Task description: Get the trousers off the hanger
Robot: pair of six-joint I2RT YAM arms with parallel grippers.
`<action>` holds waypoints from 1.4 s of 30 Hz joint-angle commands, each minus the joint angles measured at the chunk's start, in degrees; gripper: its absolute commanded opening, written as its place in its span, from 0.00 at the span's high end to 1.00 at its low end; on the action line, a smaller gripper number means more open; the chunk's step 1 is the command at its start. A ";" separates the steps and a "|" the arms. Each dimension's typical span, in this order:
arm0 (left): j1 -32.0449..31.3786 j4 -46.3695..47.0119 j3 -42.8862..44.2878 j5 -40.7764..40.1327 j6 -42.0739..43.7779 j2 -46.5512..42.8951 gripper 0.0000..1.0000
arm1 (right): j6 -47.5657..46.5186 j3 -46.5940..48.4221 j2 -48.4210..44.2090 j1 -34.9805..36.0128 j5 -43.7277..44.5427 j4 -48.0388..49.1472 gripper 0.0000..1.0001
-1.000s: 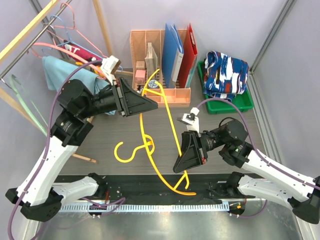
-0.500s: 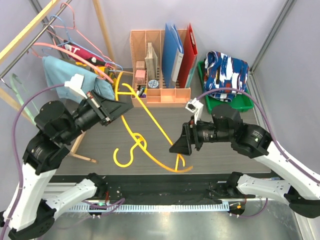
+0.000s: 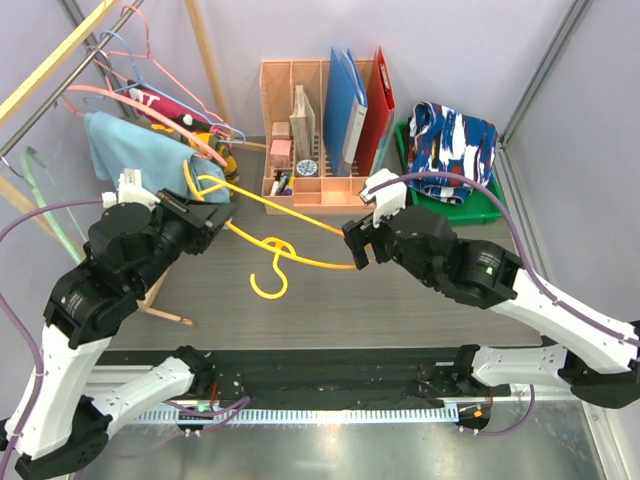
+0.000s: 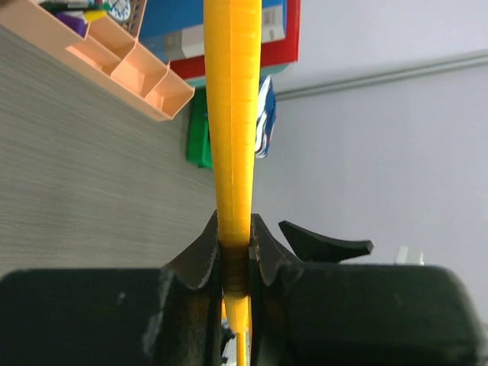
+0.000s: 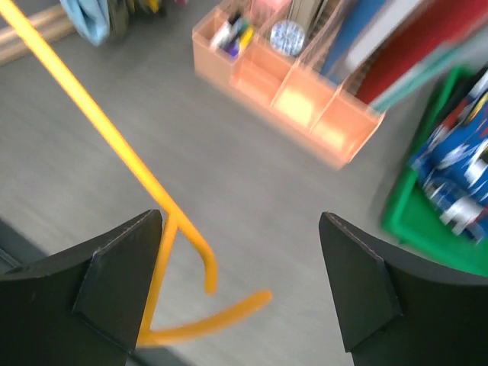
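Note:
A bare yellow hanger (image 3: 290, 250) slants above the table with no cloth on it, its hook (image 3: 268, 283) hanging down. My left gripper (image 3: 213, 214) is shut on the hanger's left part; in the left wrist view the jaws pinch the yellow bar (image 4: 232, 114) at the gripper (image 4: 235, 255). My right gripper (image 3: 353, 250) stands open at the hanger's right end. In the right wrist view that gripper (image 5: 240, 221) is empty and the hanger (image 5: 114, 130) passes by its left finger. Printed navy-white-red trousers (image 3: 455, 145) lie folded in the green tray (image 3: 480, 208). Light blue trousers (image 3: 125, 150) hang on the rack at the left.
A peach desk organizer (image 3: 320, 150) with blue and red folders stands at the back centre. A clothes rack with wooden legs (image 3: 165, 315), pink hangers (image 3: 150, 105) and more garments fills the left side. Grey walls close in the back and right.
My left gripper closed on the yellow hanger and drew it left and back. My right gripper let go of the hanger, opened wide and moved toward the table's back.

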 commanded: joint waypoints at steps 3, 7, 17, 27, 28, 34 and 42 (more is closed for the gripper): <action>0.46 -0.77 2.97 -9.88 -1.44 -1.77 1.00 | -26.77 2.54 -5.74 -0.08 -14.43 14.40 0.09; 0.46 -0.16 2.00 -11.11 -2.59 -3.44 1.00 | -34.89 -2.38 -8.63 0.01 -19.96 16.86 0.08; 0.46 -0.16 2.44 -11.73 -5.22 -5.12 1.00 | -42.73 -21.11 -15.51 2.55 -30.10 27.74 0.16; 0.46 -1.03 2.79 -10.76 -6.19 -6.00 1.00 | -53.27 -27.26 -11.12 10.37 -15.76 46.48 0.46; 0.46 -1.21 2.96 -10.76 -6.19 -6.08 1.00 | -54.07 -27.26 -10.58 11.16 -15.05 47.09 0.48; 0.46 -2.35 4.01 -11.90 -6.55 -6.17 1.00 | -58.02 -27.17 -10.40 15.29 -8.11 47.45 0.52; 0.46 -2.88 4.90 -11.56 -7.16 -5.73 1.00 | -62.60 -28.67 -8.47 15.21 -3.97 50.08 0.52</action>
